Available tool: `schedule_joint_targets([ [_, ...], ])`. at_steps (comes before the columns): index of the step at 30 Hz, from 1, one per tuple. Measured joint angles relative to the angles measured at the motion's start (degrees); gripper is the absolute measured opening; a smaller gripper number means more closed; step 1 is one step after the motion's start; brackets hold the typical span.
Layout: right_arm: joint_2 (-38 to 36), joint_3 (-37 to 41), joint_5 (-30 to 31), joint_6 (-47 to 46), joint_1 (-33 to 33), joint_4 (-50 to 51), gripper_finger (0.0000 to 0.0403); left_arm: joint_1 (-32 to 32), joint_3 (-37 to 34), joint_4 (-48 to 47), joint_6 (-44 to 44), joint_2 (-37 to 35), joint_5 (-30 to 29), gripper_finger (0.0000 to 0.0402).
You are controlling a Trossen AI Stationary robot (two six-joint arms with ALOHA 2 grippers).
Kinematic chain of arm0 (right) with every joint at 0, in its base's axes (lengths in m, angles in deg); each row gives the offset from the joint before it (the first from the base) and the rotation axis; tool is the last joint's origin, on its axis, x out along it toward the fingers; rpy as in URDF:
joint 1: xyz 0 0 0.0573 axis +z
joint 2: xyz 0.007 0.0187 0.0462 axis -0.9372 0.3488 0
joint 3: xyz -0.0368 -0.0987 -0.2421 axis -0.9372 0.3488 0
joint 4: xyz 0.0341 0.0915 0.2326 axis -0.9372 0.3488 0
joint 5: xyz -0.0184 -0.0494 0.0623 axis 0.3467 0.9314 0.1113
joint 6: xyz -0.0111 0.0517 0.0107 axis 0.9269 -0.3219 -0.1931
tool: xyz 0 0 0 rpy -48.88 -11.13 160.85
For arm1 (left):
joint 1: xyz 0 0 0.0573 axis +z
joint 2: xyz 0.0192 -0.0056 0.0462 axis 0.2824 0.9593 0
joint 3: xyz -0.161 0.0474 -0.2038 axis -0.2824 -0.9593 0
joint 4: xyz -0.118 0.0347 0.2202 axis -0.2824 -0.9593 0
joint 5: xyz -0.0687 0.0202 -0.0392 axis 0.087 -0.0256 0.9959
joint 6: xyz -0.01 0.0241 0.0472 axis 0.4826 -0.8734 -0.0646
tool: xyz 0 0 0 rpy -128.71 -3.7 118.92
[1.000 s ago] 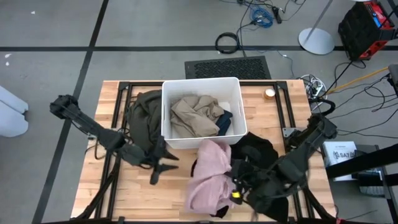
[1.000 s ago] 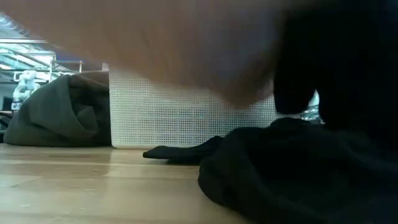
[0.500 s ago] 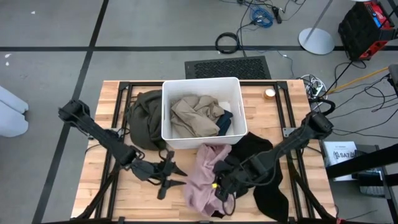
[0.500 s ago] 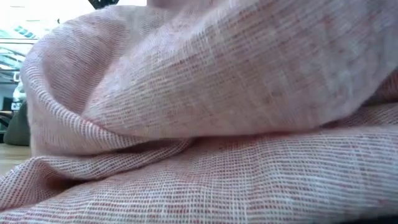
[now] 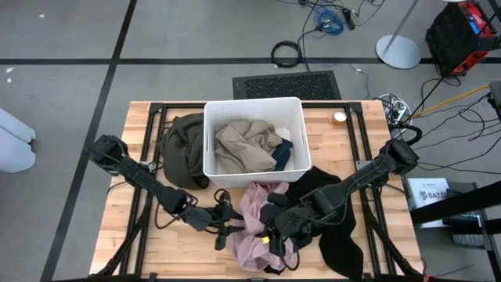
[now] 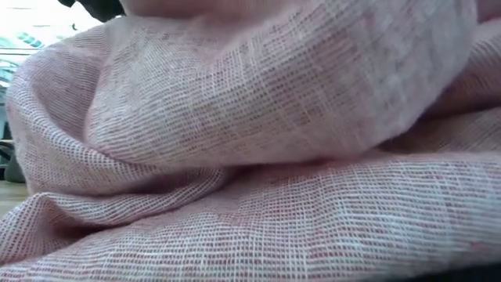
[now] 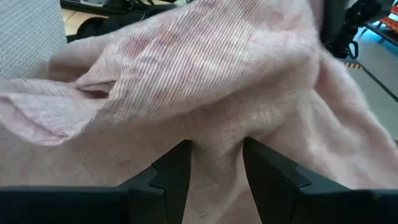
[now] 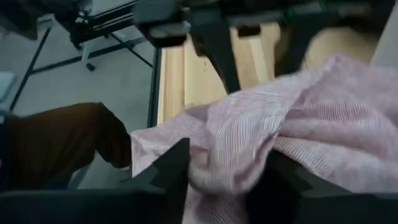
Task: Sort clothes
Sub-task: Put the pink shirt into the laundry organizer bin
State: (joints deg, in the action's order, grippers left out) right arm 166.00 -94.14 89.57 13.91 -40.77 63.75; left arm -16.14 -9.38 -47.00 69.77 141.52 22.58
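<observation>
The fuzzy pink garment (image 5: 252, 223) lies heaped on the table's near middle and fills the low view (image 6: 250, 157). My left gripper (image 5: 229, 232) is open at its left edge, with pink cloth between the fingers (image 7: 216, 165). My right gripper (image 5: 274, 233) is over the garment's right part, its fingers parted around a bulge of the cloth (image 8: 227, 180). The black garment (image 5: 333, 223) lies on the table under the right arm. The olive-green garment (image 5: 182, 149) leans against the left wall of the white bin (image 5: 254, 182). The bin holds the beige garment (image 5: 243, 145) and a dark blue one (image 5: 282, 153). My left gripper comes in low from the table's left, and a ridge of the pink garment's left edge (image 7: 214, 146) fills the gap between its open fingers (image 7: 174, 171). The cloth lies slack on the table. My right gripper slants down from the right. A soft fold of the pink garment (image 8: 217, 168) sits between its parted fingers (image 8: 168, 171); how many layers cannot be told. The garment rests heaped on the table below it.
A small roll of tape (image 5: 339, 117) lies at the far right of the table. Bare wood shows at the near left (image 5: 133, 243). The bin stands at the far middle, just behind the pink heap.
My right gripper has come down and toward the table's left with the pink garment. The garment has sunk from a long hanging drape into a heap on the table and now covers the low camera. My left gripper has come down and moved right, into the garment's left edge.
</observation>
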Motion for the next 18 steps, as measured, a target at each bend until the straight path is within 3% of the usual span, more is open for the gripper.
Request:
schedule_joint_targets([
  [6,0.0,-0.8,-0.2,7.1,-1.4,2.2,0.0197,0.8,0.0,1.2,-0.4,-0.2,0.0,0.0156],
  [13,0.0,-0.8,-1.0,9.3,-3.7,6.0,0.0219,1.0,0.0,1.2,-0.4,-0.2,0.0,0.0156],
  [18,-3.0,-1.6,-7.4,-0.6,-5.5,10.1,0.0216,1.0,0.0,1.2,-0.4,-0.2,0.1,0.0156],
])
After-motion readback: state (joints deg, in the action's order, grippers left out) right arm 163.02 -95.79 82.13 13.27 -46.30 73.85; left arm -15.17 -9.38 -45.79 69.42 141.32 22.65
